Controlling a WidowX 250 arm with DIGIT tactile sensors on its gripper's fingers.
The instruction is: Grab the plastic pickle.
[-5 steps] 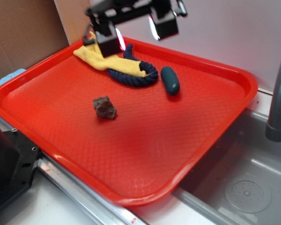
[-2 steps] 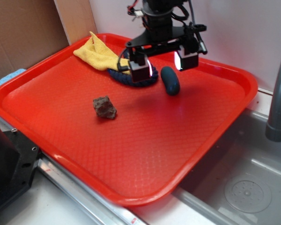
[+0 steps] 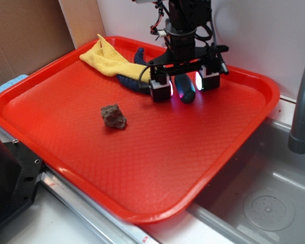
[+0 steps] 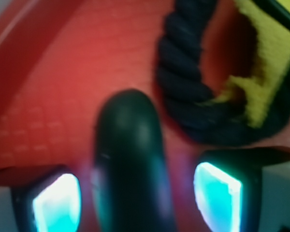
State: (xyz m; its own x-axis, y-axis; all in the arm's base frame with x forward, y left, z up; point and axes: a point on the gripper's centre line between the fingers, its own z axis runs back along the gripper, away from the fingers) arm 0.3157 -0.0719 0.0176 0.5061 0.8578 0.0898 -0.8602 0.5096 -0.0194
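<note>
The plastic pickle (image 3: pixel 184 88), a smooth dark teal oblong, lies on the red tray (image 3: pixel 142 152) toward its back. My gripper (image 3: pixel 183 86) is down at tray level and straddles it, open, one fingertip on each side. In the wrist view the pickle (image 4: pixel 128 159) runs lengthwise between the two glowing cyan pads (image 4: pixel 55 203), with a strip of red tray showing between the pickle and each pad. The gripper (image 4: pixel 135 200) does not touch it. The pickle's near end is hidden below the frame edge.
A dark navy rope (image 3: pixel 134 81) curls just left of the gripper, partly under a yellow cloth (image 3: pixel 108 58); both show in the wrist view, rope (image 4: pixel 183 82) and cloth (image 4: pixel 266 63). A brown rough lump (image 3: pixel 113 116) sits mid-tray. A sink basin (image 3: pixel 269 203) and grey faucet (image 3: pixel 302 112) lie right.
The gripper came from high above the cloth, moved right and down, and now has its open fingers lowered around the pickle. The pickle, rope and lump have not moved.
</note>
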